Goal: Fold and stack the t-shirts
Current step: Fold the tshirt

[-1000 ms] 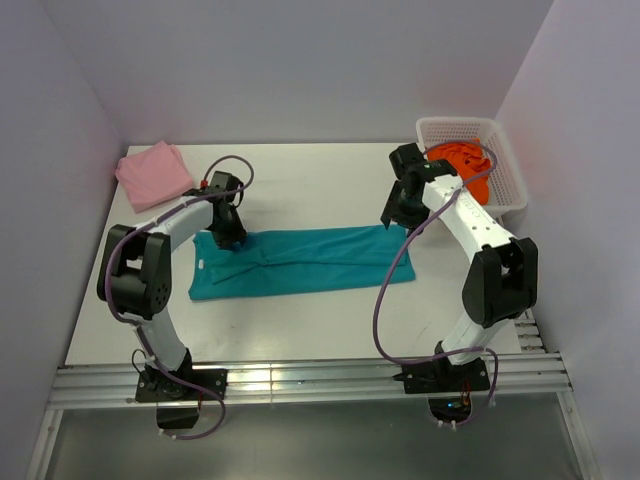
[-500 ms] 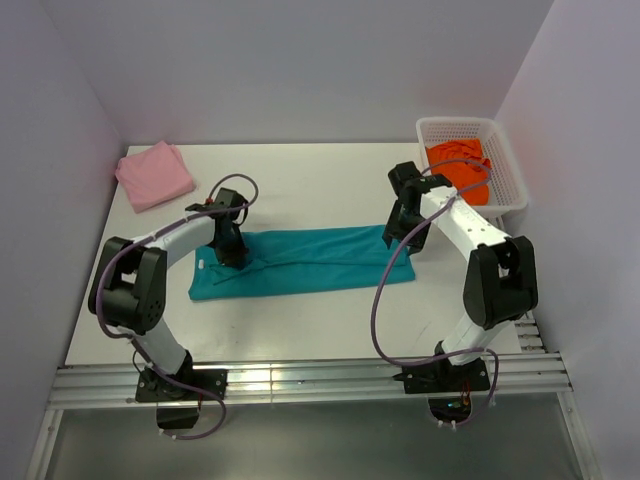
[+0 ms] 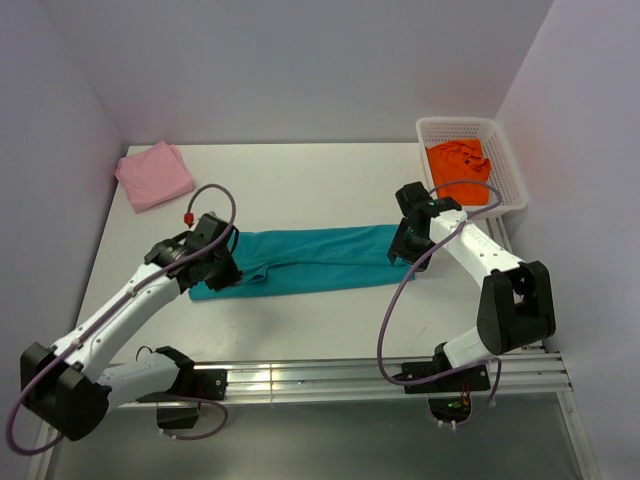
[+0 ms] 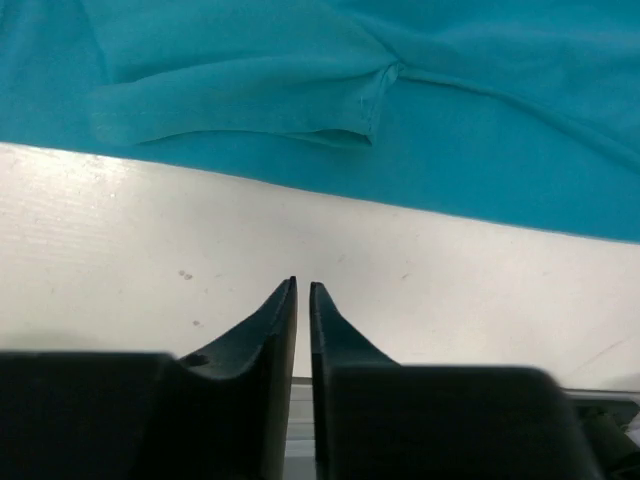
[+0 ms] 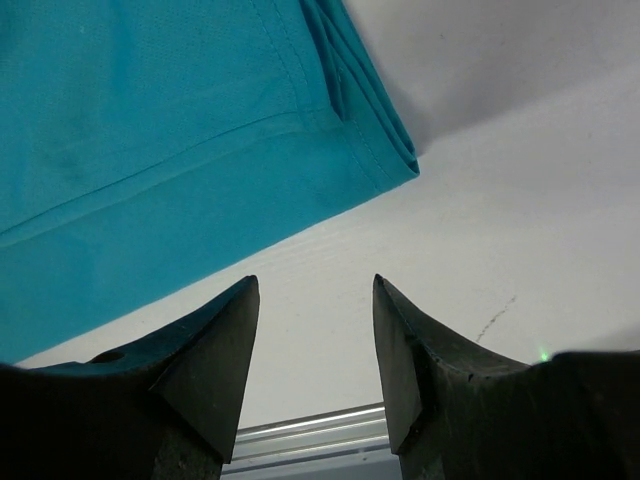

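Soft knit teal tee (image 3: 310, 258), folded into a long strip mid-bench; left gripper (image 4: 302, 290) closed, empty; right gripper (image 5: 315, 285) apart, empty.

bright even overhead light, soft faint shadows, left pincer (image 4: 302, 288) blurred close up

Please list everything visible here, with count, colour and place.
teal fabric t-shirt: one, teal, long strip at mid-table.
pale pink fabric t-shirt: one, pink, folded, far left corner.
bright orange fabric t-shirt: one, orange, inside the basket.
white plastic mesh basket: one, white, far right corner.
flat white table: one, white, beneath everything.
left claw: one, black, shut, empty, near the strip's left end.
right claw: one, black, open, empty, near the strip's right end.
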